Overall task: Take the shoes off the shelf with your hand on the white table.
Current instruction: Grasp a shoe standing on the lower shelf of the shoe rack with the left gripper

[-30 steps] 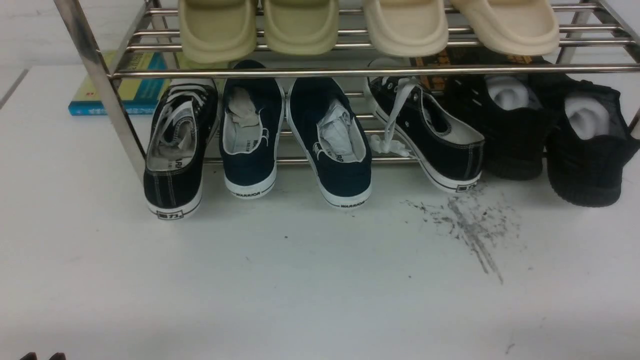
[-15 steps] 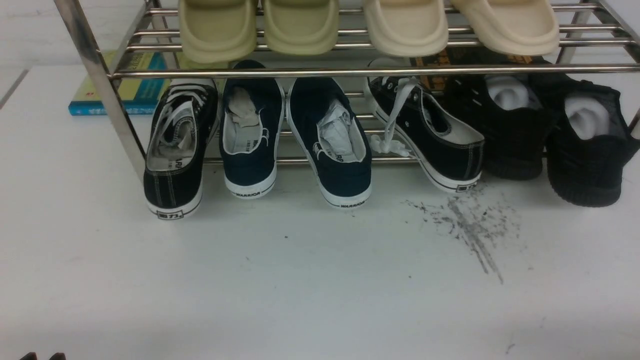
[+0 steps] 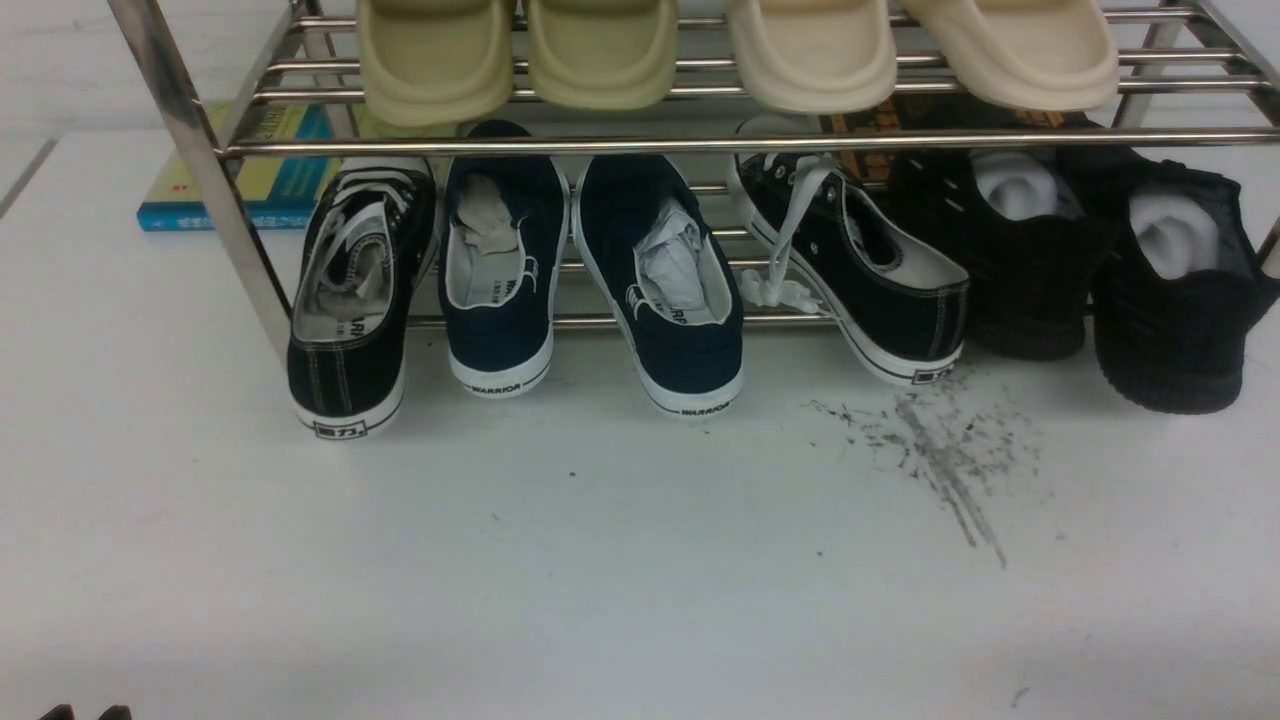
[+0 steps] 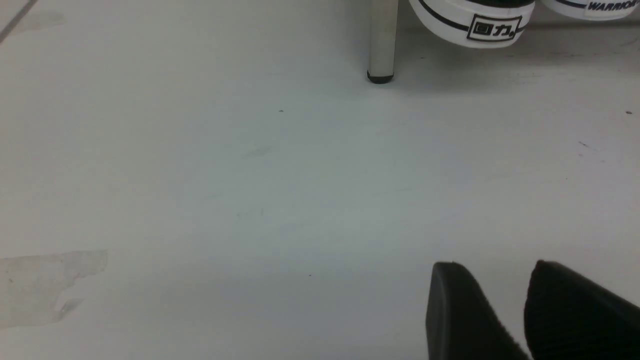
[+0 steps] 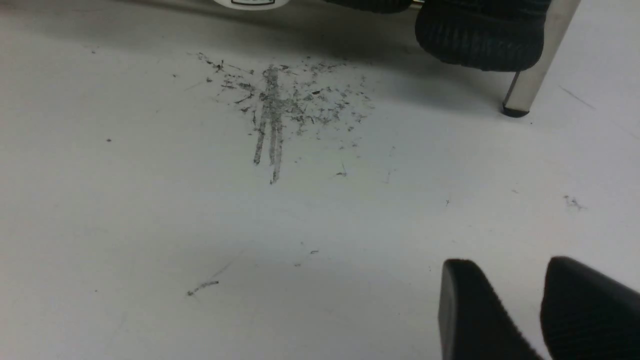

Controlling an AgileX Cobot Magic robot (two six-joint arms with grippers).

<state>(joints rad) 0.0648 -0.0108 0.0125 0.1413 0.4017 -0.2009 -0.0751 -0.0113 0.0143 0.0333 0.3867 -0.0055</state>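
Navy canvas is what you look for: the navy shoes (image 3: 660,330) stand on the lower tier of the shelf (image 3: 600,143), side by side, toes pointing in and heels toward you. Their white heels, marked WARRIOR, reach out past the front bar over the tabletop (image 3: 600,560); whether they touch it, you cannot tell. Both are stuffed with paper. A lace-up sneaker (image 3: 350,330) sits just beside the pair on its left, close to the shelf's front left leg (image 4: 382,40), and the second sneaker (image 3: 870,290) is near the pair on its right, with a white lace hanging down. Further right are two black knit sneakers (image 3: 1170,300). Four pale slippers (image 3: 600,50) lie on the upper tier, and a book (image 3: 280,180) lies behind the shelf on the left. A dark scuff (image 3: 940,460) marks the tabletop in front of the right sneaker. Your left end effector (image 4: 500,280) is low over the bare tabletop, well apart from the shelf, with its fingers a little apart and nothing between them. Your right end effector (image 5: 512,277) is the same: a small gap, holding nothing, with the scuff ahead of it.
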